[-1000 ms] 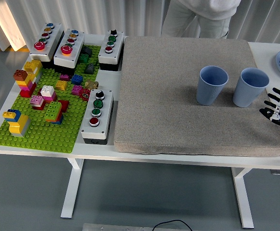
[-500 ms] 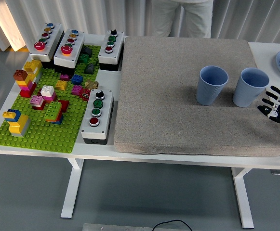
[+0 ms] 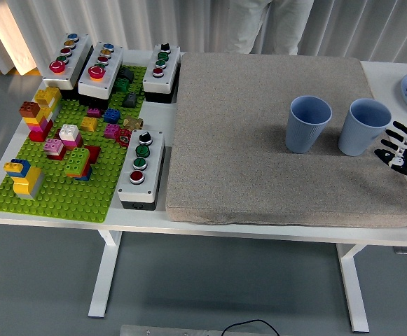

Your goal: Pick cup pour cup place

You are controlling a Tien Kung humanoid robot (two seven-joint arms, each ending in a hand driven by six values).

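We're at the start: nothing picked. Both blue cups stand upright on the grey mat, right cup (image 3: 363, 126) beside left cup (image 3: 308, 123). Right robot hand (image 3: 401, 152) hovers near the right cup, fingers spread, empty. Pick, pour, place all remain.

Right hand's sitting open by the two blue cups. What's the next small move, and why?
Probably ease the right hand a little further left to close its spread fingers around the nearer blue cup. It is open, holds nothing, and sits just right of that upright cup, apart from it.
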